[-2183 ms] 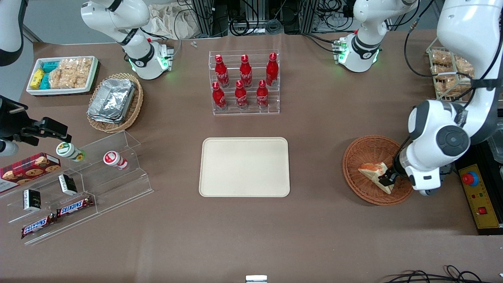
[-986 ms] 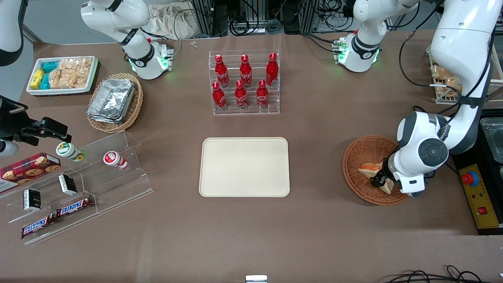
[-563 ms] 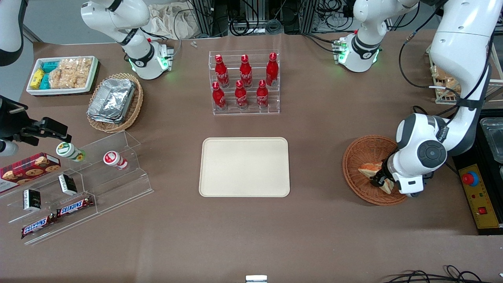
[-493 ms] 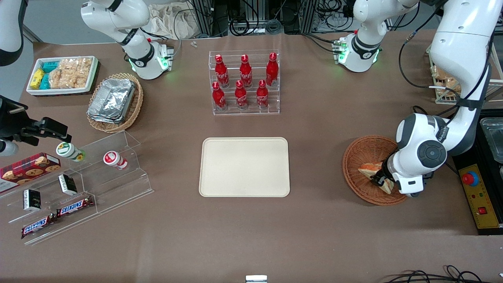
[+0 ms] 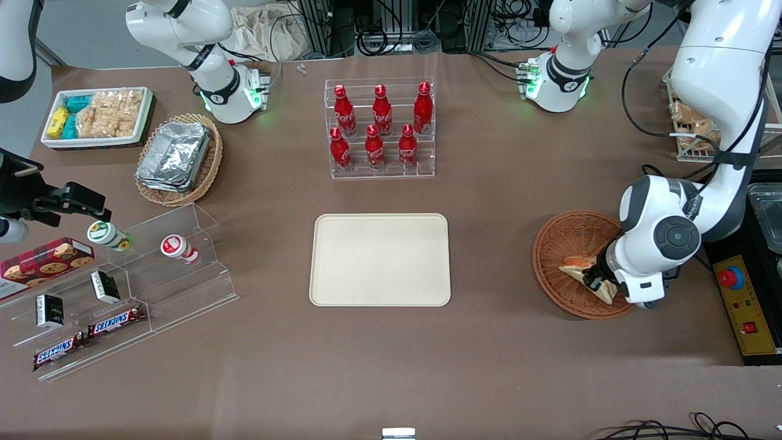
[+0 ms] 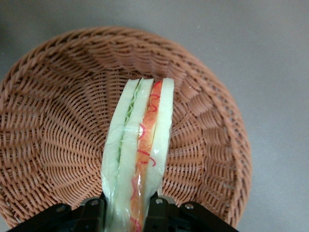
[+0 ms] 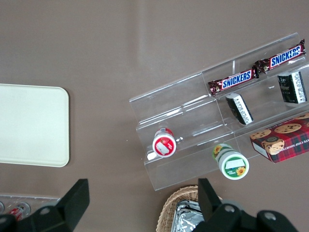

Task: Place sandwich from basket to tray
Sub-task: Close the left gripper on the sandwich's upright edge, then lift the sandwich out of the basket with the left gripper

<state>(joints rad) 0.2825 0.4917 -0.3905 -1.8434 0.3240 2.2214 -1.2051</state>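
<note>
- Front view: we see the gripper (image 5: pixel 597 282) down inside the reddish-brown wicker basket (image 5: pixel 562 238), at the sandwich (image 5: pixel 577 264). The cream tray (image 5: pixel 380 259) lies bare, well apart toward the table's middle.
- Left wrist view: fingers (image 6: pixel 155 214) clamp the sandwich (image 6: pixel 140 154) edge-on, filling layers showing, above the basket (image 6: pixel 53 121) weave.
- Right wrist view: the tray (image 7: pixel 31 124) holds nothing.
- We judge the grasp made; lift, carry and release remain.

A robotics lab staged as a snack shop. Cable bundles (image 5: pixel 391 27) and aluminium framing edge the brown surface (image 5: pixel 489 201). An acrylic rack (image 5: pixel 380 128) displays 6 red bottles.
</note>
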